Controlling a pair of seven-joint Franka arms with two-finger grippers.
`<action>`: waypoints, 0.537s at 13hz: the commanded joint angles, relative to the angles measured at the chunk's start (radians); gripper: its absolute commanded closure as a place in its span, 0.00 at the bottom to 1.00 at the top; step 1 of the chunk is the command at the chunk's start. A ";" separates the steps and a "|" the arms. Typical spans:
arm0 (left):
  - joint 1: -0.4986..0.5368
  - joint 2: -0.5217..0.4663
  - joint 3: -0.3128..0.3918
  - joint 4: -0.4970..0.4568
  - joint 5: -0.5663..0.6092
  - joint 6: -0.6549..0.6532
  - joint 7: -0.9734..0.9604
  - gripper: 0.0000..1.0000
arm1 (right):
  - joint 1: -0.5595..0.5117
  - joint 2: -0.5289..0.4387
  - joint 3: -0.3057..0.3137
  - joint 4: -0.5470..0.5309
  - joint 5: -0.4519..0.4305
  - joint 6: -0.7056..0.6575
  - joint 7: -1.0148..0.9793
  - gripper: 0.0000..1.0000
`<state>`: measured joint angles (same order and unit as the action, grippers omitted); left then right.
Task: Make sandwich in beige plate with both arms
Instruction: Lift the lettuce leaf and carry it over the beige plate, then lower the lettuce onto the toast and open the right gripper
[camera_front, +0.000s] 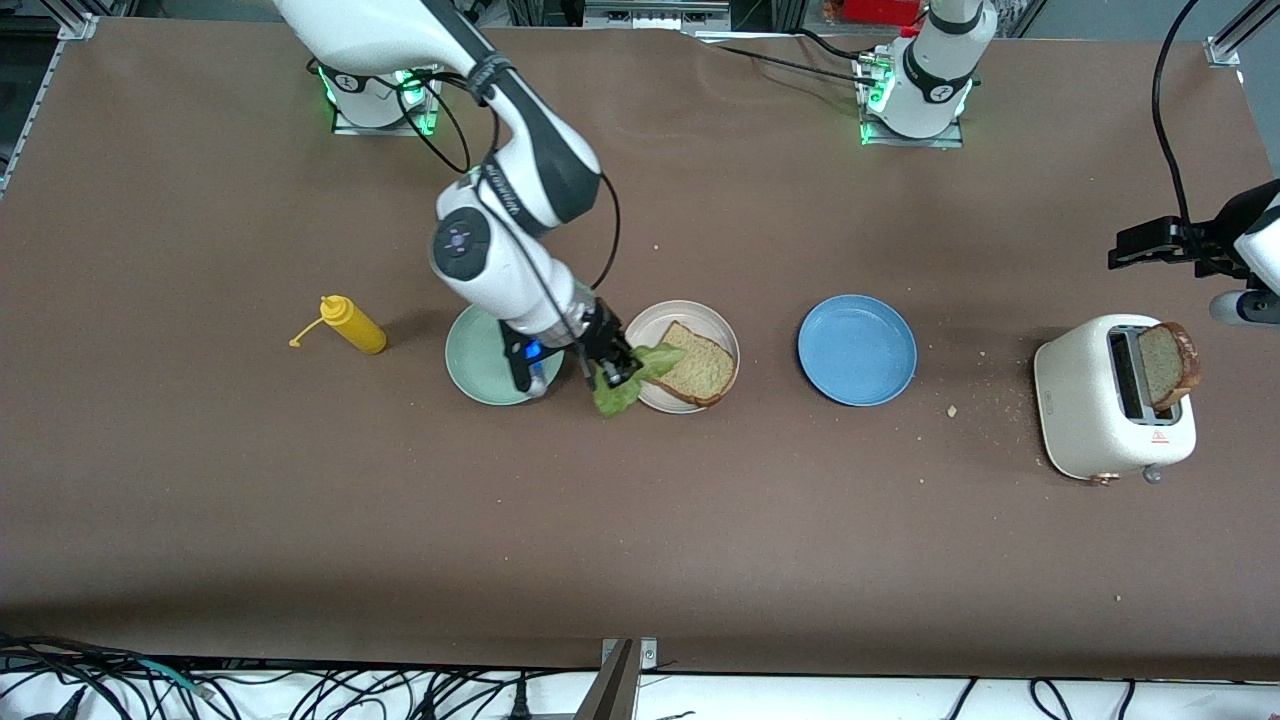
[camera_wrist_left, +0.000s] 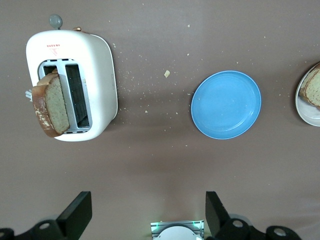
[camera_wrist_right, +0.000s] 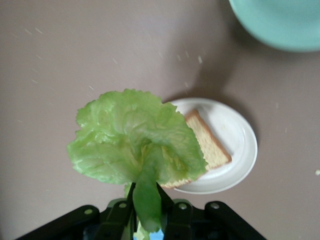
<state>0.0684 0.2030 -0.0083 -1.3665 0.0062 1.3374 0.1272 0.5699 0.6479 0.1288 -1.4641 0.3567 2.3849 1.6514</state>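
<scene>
One toasted bread slice (camera_front: 697, 366) lay flat in the beige plate (camera_front: 668, 318); a ruffled lettuce leaf (camera_front: 628, 383) was held above its rim.

A bread slice (camera_front: 700, 368) lies on the beige plate (camera_front: 660, 318), between two other plates (camera_front: 856, 349).

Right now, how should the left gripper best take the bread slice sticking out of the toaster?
Grip the bread slice by its exposed upper half, coming down from above the toaster. It stands on edge, leaning outward, so the open left gripper can probably pinch its flat faces.
</scene>
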 joint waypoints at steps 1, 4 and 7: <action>-0.002 -0.019 -0.006 -0.011 0.043 -0.006 -0.003 0.00 | 0.040 0.087 0.025 0.042 -0.027 0.115 0.088 1.00; -0.002 -0.019 -0.006 -0.011 0.043 -0.006 -0.003 0.00 | 0.077 0.159 0.025 0.038 -0.036 0.229 0.097 1.00; -0.002 -0.019 -0.006 -0.013 0.041 -0.006 -0.003 0.00 | 0.081 0.165 0.026 -0.007 -0.060 0.237 0.097 1.00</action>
<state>0.0684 0.2030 -0.0083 -1.3665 0.0063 1.3373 0.1272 0.6534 0.8099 0.1469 -1.4648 0.3280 2.6117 1.7244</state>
